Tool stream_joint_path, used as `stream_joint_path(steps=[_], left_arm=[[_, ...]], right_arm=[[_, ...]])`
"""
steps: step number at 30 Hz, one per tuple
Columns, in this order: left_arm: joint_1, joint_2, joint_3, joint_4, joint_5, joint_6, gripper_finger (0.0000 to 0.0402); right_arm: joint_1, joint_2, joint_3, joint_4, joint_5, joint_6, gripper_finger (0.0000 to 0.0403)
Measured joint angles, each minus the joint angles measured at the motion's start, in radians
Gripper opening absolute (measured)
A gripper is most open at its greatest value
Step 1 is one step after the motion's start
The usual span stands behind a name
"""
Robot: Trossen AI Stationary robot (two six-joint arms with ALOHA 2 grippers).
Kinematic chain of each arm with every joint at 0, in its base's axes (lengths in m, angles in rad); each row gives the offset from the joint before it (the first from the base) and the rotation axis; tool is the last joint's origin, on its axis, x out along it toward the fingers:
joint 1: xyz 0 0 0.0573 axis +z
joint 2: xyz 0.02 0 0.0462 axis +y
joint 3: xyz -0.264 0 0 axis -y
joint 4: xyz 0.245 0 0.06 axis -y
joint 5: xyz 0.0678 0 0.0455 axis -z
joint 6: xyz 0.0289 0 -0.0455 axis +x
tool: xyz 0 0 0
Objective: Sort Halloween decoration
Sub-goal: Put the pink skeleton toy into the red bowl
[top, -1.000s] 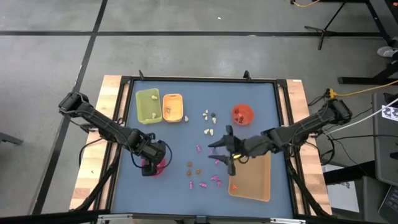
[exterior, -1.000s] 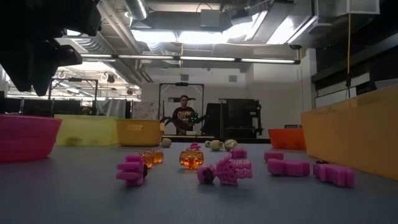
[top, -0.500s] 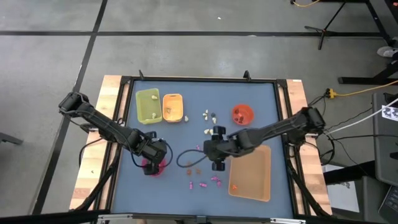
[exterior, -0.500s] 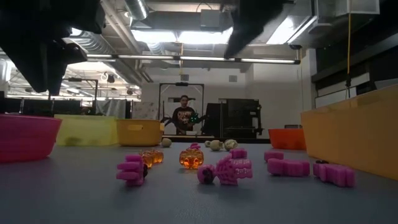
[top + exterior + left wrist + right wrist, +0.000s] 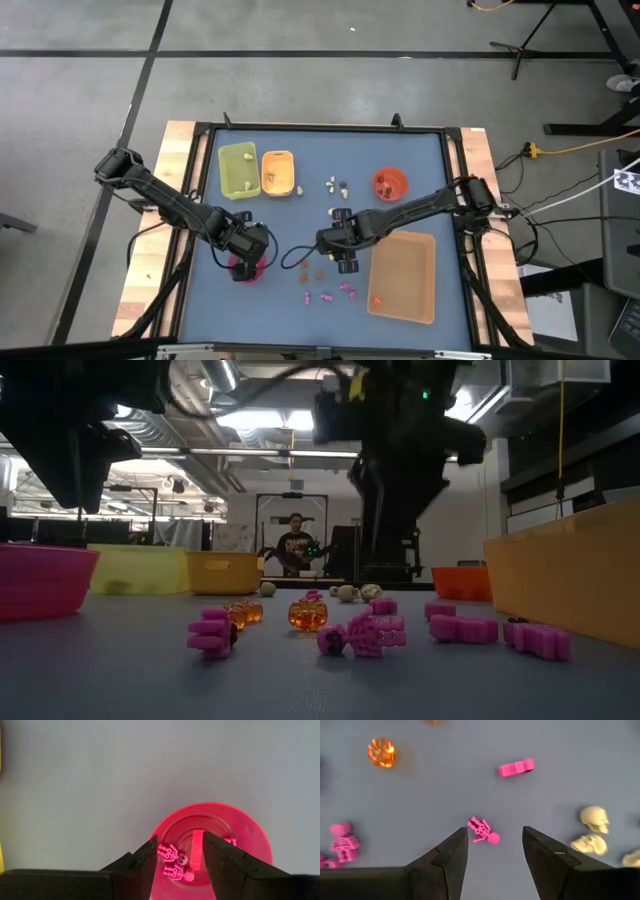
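Halloween decoration: pink skeleton (image 5: 482,830), lying flat on blue worktop (image 5: 300,215) mid-table, among loose trinkets. Likely light, rigid, thin; best pinched across the ribs. Right gripper (image 5: 490,851) above it, fingers apart, empty. Left gripper (image 5: 177,865) over pink bowl (image 5: 250,832), fingers apart; bowl contents partly hidden.

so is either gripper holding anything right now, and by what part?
Nothing is held. The left gripper is open over the pink bowl; the right gripper is open above a pink skeleton on the table.
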Motion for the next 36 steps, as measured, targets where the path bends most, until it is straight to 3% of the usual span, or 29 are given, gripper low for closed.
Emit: stream_joint_path(steps=[11,21,29,36], left_arm=[[0.000,0.000,0.000,0.000,0.000,-0.008,0.0141],[0.000,0.000,0.000,0.000,0.000,-0.008,0.0141],[0.000,0.000,0.000,0.000,0.002,-0.008,0.0141],[-0.008,-0.036,0.000,-0.016,0.114,-0.009,0.0141]], right_arm=[[-0.019,0.106,0.000,-0.001,-0.021,-0.028,0.0186],[-0.040,0.119,0.001,0.004,-0.101,-0.027,0.0180],[-0.039,0.119,0.001,0.007,-0.118,-0.027,0.0098],[-0.038,0.120,0.001,0.010,-0.119,-0.027,0.0037]])
